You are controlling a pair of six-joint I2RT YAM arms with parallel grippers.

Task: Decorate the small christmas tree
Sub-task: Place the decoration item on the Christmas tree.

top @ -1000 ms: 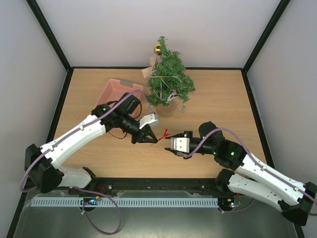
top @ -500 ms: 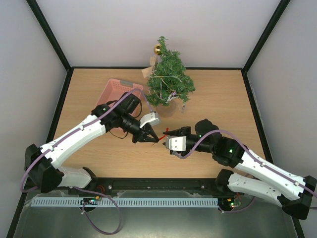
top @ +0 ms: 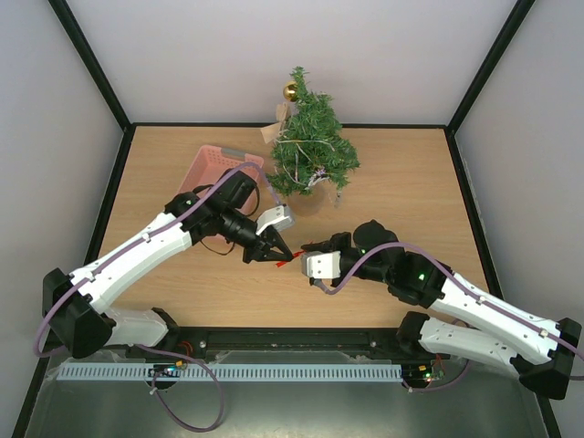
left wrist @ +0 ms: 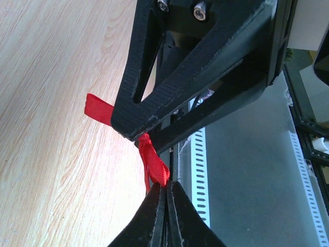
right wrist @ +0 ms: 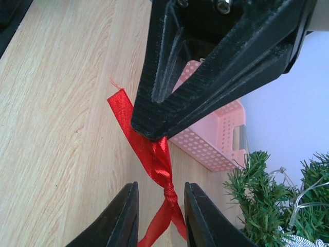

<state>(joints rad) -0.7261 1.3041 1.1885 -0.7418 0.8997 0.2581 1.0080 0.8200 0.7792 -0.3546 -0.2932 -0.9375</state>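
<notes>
The small christmas tree (top: 312,151) stands at the back middle of the table with a gold ball (top: 289,91) near its top; part of it shows in the right wrist view (right wrist: 272,206). My left gripper (top: 283,258) is shut on a red ribbon (top: 288,261) and holds it just above the table; the pinch shows in the left wrist view (left wrist: 167,185), with the ribbon (left wrist: 153,163) rising from the tips. My right gripper (right wrist: 160,185) is open, its jaws on either side of the ribbon's knot (right wrist: 168,193), facing the left gripper (right wrist: 216,67).
A pink perforated basket (top: 214,169) sits left of the tree, behind the left arm, and shows in the right wrist view (right wrist: 216,134). Pale walls edge the table (top: 411,182) on both sides.
My right gripper has moved left toward the left gripper, and its open jaws now straddle the ribbon. The left gripper has barely moved.
</notes>
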